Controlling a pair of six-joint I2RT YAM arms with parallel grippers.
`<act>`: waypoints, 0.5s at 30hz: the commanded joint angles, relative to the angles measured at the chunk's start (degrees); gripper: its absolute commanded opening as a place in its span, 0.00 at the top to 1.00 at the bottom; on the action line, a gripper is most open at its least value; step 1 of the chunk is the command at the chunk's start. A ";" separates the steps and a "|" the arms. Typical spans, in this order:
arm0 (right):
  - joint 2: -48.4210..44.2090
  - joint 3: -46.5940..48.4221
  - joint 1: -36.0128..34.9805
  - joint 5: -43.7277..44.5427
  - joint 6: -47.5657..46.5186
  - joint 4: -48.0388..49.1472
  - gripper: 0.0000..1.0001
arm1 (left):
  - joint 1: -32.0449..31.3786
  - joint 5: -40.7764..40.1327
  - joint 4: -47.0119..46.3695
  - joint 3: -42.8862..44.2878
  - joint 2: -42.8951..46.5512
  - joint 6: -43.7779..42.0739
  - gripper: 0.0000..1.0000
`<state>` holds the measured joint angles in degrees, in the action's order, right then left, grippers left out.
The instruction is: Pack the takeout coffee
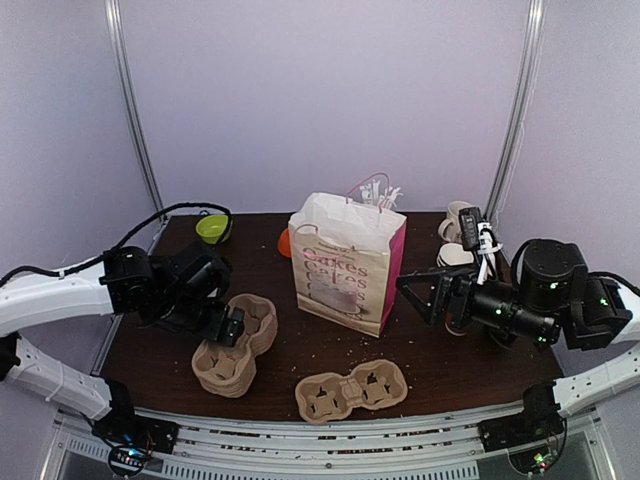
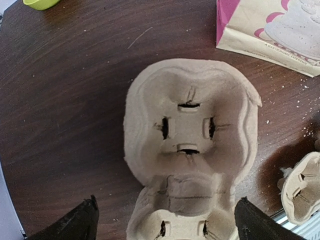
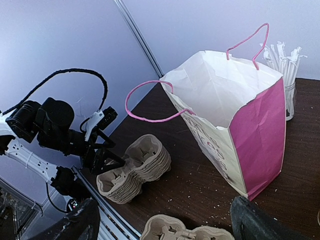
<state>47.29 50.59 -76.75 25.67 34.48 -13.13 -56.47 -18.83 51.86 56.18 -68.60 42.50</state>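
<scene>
We find the left tool (image 1: pixel 232 325) spread wide above stacked pulp cup carriers (image 1: pixel 235 345) near the table's (image 1: pixel 450 362) front-left edge, the right tool (image 1: pixel 412 298) spread beside the paper bag (image 1: pixel 345 270), and no takeout coffee we can make out.

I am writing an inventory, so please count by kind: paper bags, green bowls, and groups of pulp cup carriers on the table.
Cream paper bag with pink sides: 1
Small lime-green bowl: 1
Beige moulded-pulp cup carrier groups: 2 (left stack, separate carrier in front)
Total: 4
</scene>
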 commanded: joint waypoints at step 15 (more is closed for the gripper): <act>1.06 -0.65 0.13 0.13 0.96 0.38 0.07 | -0.22 4.91 -8.20 -1.03 -10.98 -8.71 0.02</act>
<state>47.77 50.19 -76.75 25.34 34.94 -13.15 -56.58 -15.57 46.89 56.55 -77.67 35.83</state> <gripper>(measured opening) 0.932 0.983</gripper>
